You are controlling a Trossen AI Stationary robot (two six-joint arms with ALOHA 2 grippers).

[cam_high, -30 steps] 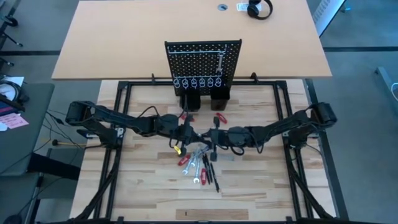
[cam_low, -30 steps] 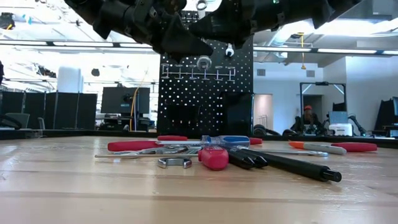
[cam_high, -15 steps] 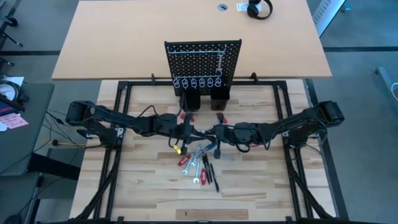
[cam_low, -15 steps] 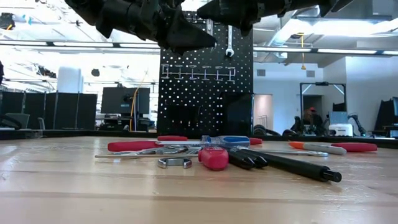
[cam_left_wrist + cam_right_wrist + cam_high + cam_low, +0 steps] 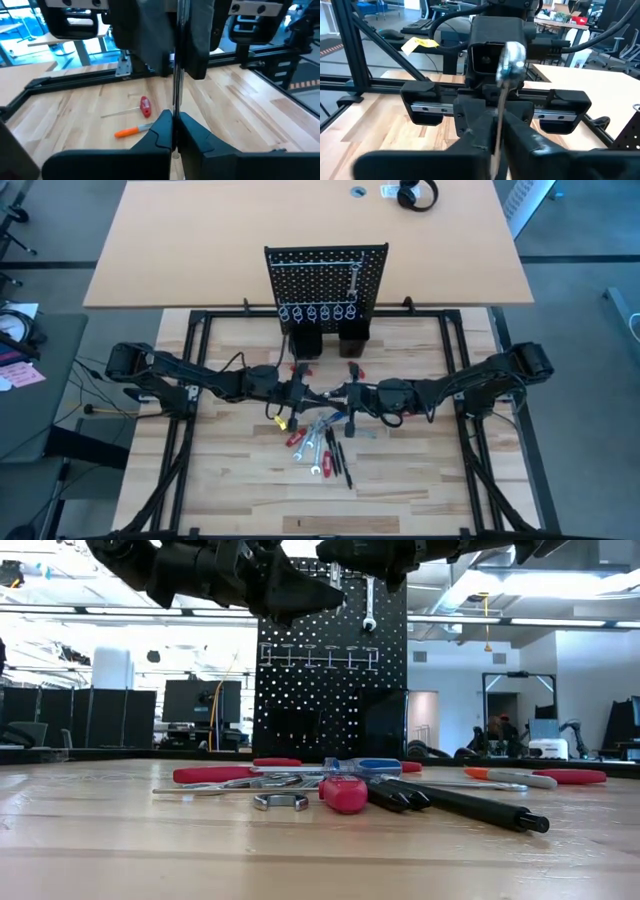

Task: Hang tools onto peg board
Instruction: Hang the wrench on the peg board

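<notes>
The peg board (image 5: 326,285) stands upright at the table's far edge, and one silver wrench (image 5: 368,610) hangs on it. Loose tools (image 5: 322,442) lie in a pile on the table's middle: wrenches, red-handled pieces and black sticks. Above the pile my left gripper (image 5: 303,392) and right gripper (image 5: 340,396) meet tip to tip, both well off the table. A thin silver wrench (image 5: 511,59) runs between them, and each gripper is shut on it. My left gripper pinches the wrench's thin shaft (image 5: 175,107) between its two fingers, coming level from the table's left. The wrench shows edge-on, lifted clear of the table. My right gripper pinches the shaft (image 5: 499,131) between its two fingers, level from the table's right. The round silver head (image 5: 512,56) sticks up above the fingers, between the two grippers.
Two black box holders (image 5: 325,340) stand at the board's foot, with red-handled pieces (image 5: 352,370) just in front. An orange-handled screwdriver (image 5: 131,131) lies on the wood. Black frame rails (image 5: 180,420) border the table, and a beige desk (image 5: 200,240) stands behind the board.
Both grippers have risen together above the tool pile, carrying the wrench with them. The left arm has drawn back slightly toward the table's left. The wrench's round head, seen below the left gripper's tip a second ago, now sits higher between the two grippers.
</notes>
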